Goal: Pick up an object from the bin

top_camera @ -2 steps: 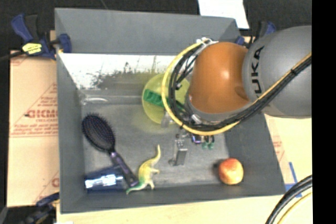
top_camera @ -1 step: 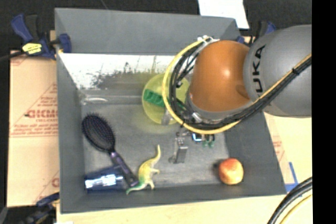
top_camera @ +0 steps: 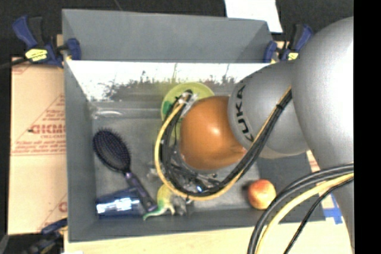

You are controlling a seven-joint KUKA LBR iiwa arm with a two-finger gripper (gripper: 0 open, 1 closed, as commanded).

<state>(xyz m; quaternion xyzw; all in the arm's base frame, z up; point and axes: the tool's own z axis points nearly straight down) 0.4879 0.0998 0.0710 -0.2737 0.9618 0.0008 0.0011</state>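
Gripper (top_camera: 181, 178) sits low in the near middle of the grey metal bin (top_camera: 77, 146), under the arm's orange cover (top_camera: 205, 134). Whether it is open, closed or holding anything cannot be told. Closest, at its near-left, is a small yellow-green rounded object (top_camera: 165, 196). Farther left are a dark blue oval hairbrush (top_camera: 113, 151) and a blue cylinder (top_camera: 119, 206). To the right lies a red-and-yellow round fruit (top_camera: 261, 194).
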